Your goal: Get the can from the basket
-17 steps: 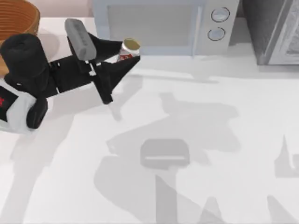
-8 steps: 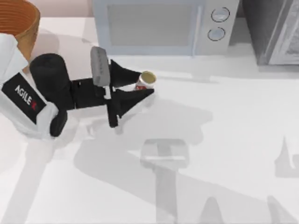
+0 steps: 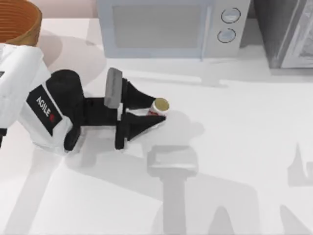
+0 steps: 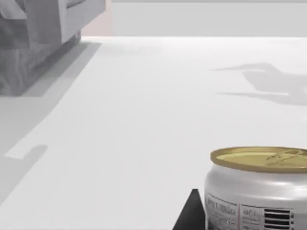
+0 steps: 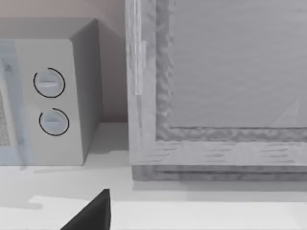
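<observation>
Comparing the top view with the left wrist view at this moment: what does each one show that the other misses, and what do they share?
Top view alone: the basket at the far left corner, the microwave, and the left gripper shut on the can, out on the table. Left wrist view alone: the can's pull tab and printed label up close. Both: the can with its gold top, upright on the white table.

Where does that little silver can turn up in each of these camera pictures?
Top view: the can stands on the white table, between the left tool's fingers, in front of the microwave.
Left wrist view: the can is close up at the lower edge.
Right wrist view: no can.
Shared landmark: the grey cabinet.
</observation>
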Robot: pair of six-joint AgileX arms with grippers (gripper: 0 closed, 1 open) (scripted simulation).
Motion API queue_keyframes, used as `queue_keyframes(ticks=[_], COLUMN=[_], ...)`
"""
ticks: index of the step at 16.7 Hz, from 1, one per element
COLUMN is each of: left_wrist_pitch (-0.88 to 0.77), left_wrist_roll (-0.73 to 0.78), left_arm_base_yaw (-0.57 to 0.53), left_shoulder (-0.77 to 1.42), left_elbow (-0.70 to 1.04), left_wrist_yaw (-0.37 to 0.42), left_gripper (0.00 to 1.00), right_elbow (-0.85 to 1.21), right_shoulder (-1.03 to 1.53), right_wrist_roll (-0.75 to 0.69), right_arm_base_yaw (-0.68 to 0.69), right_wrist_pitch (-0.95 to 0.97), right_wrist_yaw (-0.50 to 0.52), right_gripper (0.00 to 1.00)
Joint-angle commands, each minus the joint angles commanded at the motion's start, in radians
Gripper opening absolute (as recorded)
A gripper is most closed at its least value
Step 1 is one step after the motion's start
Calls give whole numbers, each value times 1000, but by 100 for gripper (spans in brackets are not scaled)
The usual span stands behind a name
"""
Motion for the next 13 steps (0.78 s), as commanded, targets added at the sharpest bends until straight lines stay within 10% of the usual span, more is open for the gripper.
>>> queue_keyframes(ticks=[6,13], left_wrist_pitch=[0,0], left_wrist_roll=[0,0], left_arm_base_yaw=[0,0], left_shoulder=[0,0], left_elbow=[0,0], left_wrist_yaw=[0,0], left_gripper=[0,53], right_elbow=[0,0], right_shoulder=[0,0], right_wrist_roll=[0,0], right_arm_base_yaw=[0,0], right_wrist_pitch=[0,0], right_wrist_yaw=[0,0], right_gripper=[100,100])
